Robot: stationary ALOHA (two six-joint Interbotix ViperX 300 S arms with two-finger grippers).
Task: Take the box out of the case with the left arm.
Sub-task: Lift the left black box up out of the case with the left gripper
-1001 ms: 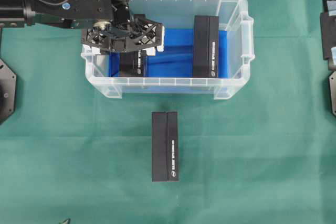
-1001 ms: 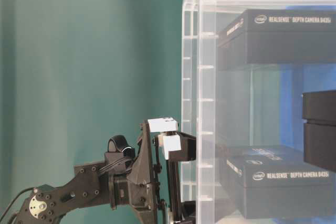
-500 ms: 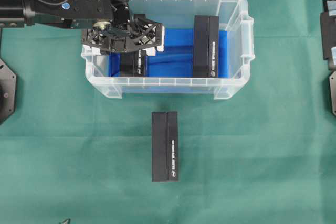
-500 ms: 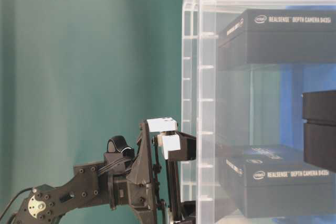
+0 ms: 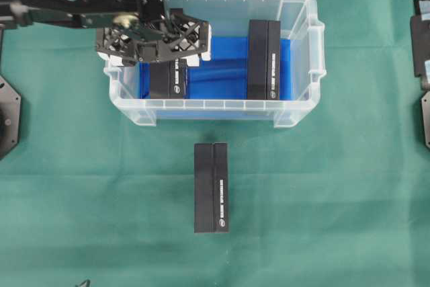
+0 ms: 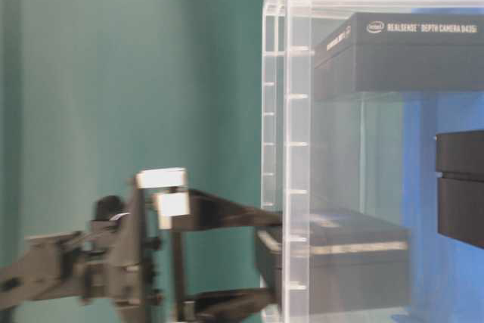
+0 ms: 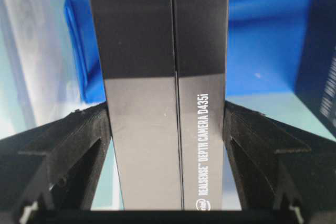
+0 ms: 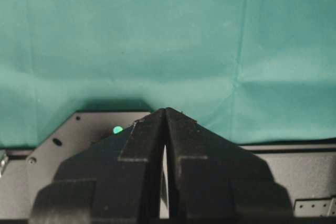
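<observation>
Since a second ago, my left gripper (image 5: 168, 65) and its black lattice frame have shifted toward 11 o'clock in the overhead view, and the table-level view shows the black rectangular cardboard box (image 5: 168, 80) drawn part-way past the wall of the large clear plastic case (image 5: 213, 104) with the blue lining. That box sits at the case's 9 o'clock end. From the wrist view, the gripper's fingers (image 7: 73, 145) press flat against both long sides of the box (image 7: 165, 93), so I read it as clamped on the box.

To do this step well, I'd keep the pull straight and steady until the box's far end clears the ribbed rim, hold the squeeze constant because the smooth card could slip, and watch that the lattice does not catch the case wall.

White print on the held box reads "REALSENSE DEPTH CAMERA D435i" beside a small oval logo. A second black box (image 5: 263, 60) stands at the case's 3 o'clock end, and a third black box (image 5: 211, 187) lies on the green cloth-covered counter (image 5: 336, 199) at 6 o'clock from the case. My right gripper (image 8: 165, 129) has its fingers pressed together, empty.
</observation>
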